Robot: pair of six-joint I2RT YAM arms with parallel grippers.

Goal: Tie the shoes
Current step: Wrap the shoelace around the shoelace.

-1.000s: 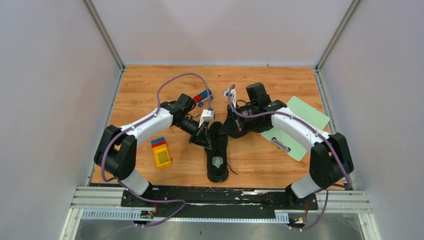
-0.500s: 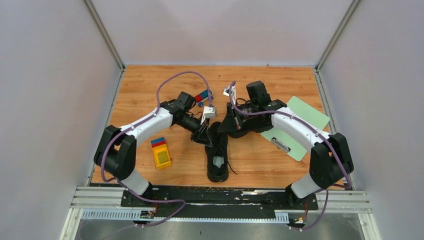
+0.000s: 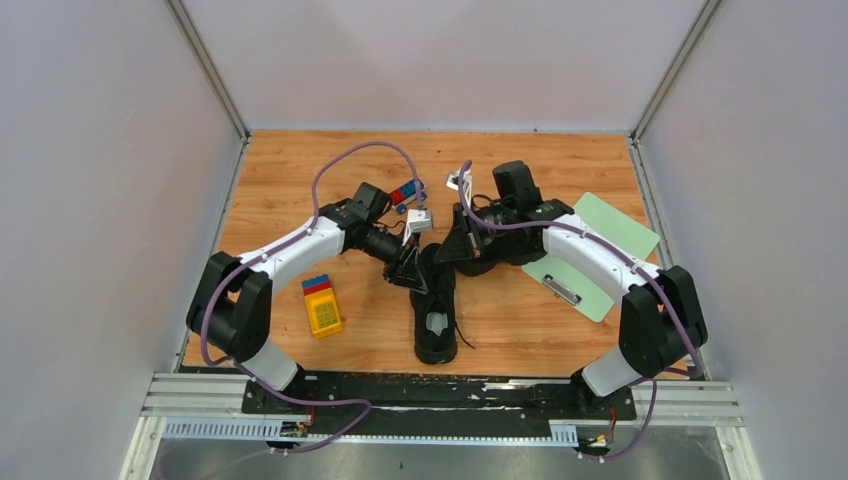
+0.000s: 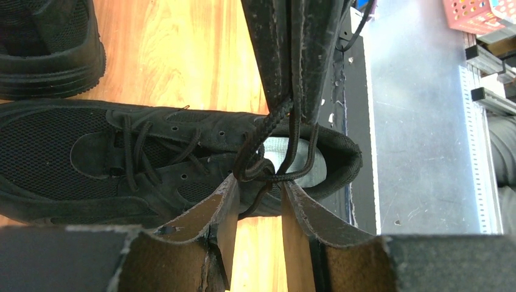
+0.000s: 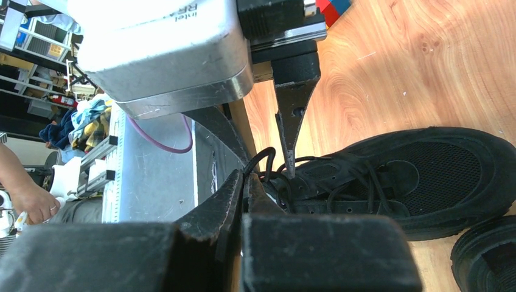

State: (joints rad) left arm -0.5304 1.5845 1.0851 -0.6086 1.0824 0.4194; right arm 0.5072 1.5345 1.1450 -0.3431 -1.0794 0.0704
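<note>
**Operator:** Location of the shoe?

**Technician:** One shoe lies flat at the middle of the bench, heel toward the arm bases. The other shoe sits near its toe, partly under the right arm.

**Operator:** Tool state?

**Technician:** Right tool: fingers pressed together, pinching the lace above the shoe's opening. Left tool: fingers spread, one on either side of a lace loop, gripping nothing.

**Operator:** Expected handling?

**Technician:** The lace looks thin, soft and limp. It will probably hold no shape of its own and may slide out of a loose pinch. The shoe appears light, with a flexible fabric upper. A hard pull on the lace would likely drag or tip it rather than tighten anything.

**Operator:** Where to take hold?

**Technician:** On the loop strand close to where the laces cross, not on the upper. Bring the left fingers fully across the strand. Pull opposite the right tool and keep the tension moderate, so the shoe stays where it lies.
</note>
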